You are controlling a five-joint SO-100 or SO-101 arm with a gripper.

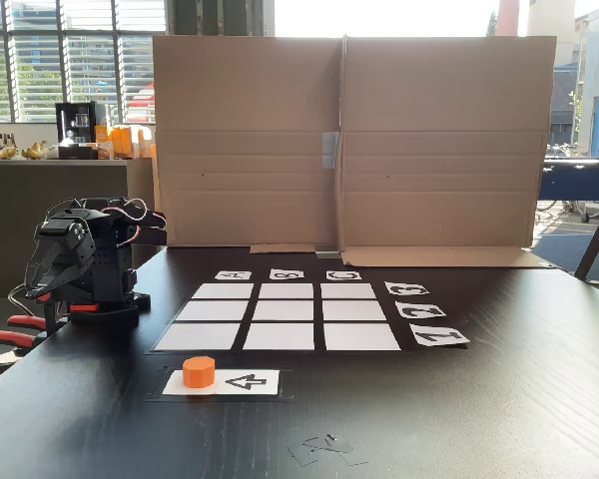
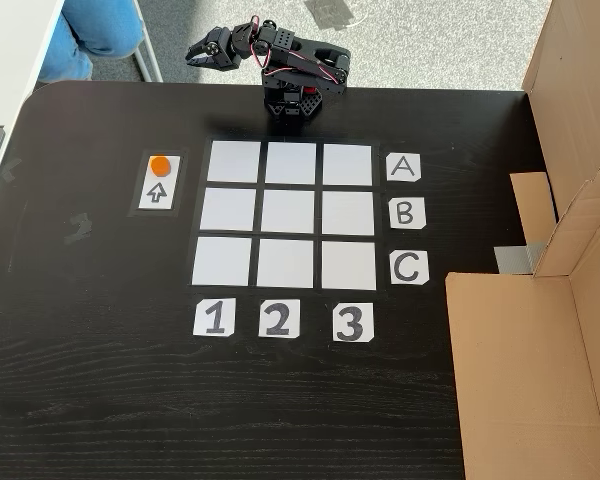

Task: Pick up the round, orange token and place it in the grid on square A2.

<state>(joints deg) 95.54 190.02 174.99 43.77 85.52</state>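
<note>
Fixed views: orange token [image 2: 159, 165] rests on the arrow card [image 2: 160, 193] beside the grid [image 2: 288, 215], untouched. Folded arm's gripper [image 2: 204, 50]; jaw opening cannot be told. Advisable: spread jaws, descend vertically, straddle token before carrying to square A2 [image 2: 292, 163].

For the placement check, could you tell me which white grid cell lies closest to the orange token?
The cell in row A, column 1, the corner nearest the arrow card holding the token; all others lie farther away.

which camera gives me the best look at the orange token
The fixed view at table height: the token sits near the camera, its faceted side and flat top visible, on the arrow card. The fixed view from above shows it as a small orange dot on that card.
</note>
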